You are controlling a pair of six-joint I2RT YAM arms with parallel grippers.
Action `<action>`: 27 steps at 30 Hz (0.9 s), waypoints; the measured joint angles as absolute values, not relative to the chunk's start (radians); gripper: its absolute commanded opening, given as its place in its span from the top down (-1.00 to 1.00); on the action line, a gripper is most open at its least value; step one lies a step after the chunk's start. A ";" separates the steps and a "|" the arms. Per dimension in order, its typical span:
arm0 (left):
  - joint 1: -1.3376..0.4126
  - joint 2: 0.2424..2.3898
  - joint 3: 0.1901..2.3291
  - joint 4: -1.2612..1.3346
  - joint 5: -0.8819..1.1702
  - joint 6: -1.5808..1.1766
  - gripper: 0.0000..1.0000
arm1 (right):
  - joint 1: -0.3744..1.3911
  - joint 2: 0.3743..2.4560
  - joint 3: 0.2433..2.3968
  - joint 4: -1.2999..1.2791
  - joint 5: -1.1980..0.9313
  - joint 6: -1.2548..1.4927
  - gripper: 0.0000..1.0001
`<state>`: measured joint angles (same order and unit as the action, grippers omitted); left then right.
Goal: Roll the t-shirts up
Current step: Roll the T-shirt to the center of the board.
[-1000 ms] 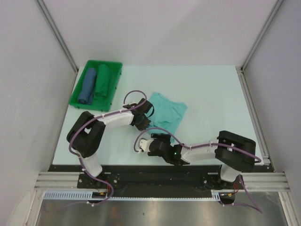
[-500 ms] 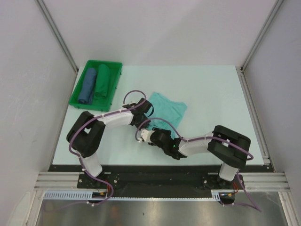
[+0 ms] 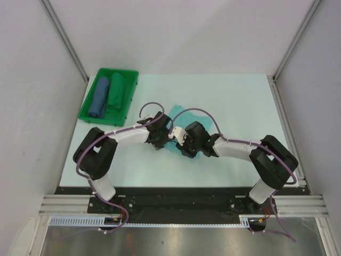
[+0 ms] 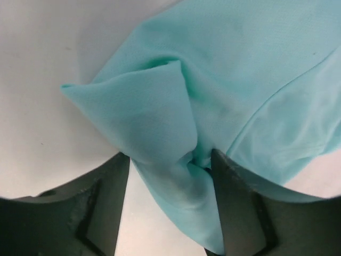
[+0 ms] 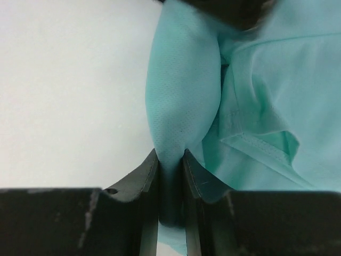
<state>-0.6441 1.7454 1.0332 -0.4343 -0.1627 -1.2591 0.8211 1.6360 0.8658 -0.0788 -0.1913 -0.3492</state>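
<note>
Tabletop (image 3: 240,106), pale mint, holds t-shirt (image 4: 256,64) between grey walls (image 3: 186,32).

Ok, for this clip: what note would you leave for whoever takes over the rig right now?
Left gripper: open, with a fold of the turquoise t-shirt loose between its fingers.
Right gripper: shut on another fold of it.
The shirt lies bunched on the table, under both grippers.
Done: a blue roll and a dark green roll lie in the green tray, far left.
Left: roll this shirt. It shows no roll yet.
</note>
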 measured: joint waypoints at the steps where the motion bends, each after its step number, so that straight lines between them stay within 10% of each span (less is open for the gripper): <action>1: -0.644 1.734 1.026 -0.412 -0.162 -1.250 -0.52 | 0.801 1.636 0.871 -0.094 -0.229 -0.339 0.63; 27: -0.672 1.483 0.506 0.337 -0.238 -1.275 -0.74 | 0.414 1.994 1.119 -0.326 -0.978 -0.032 0.77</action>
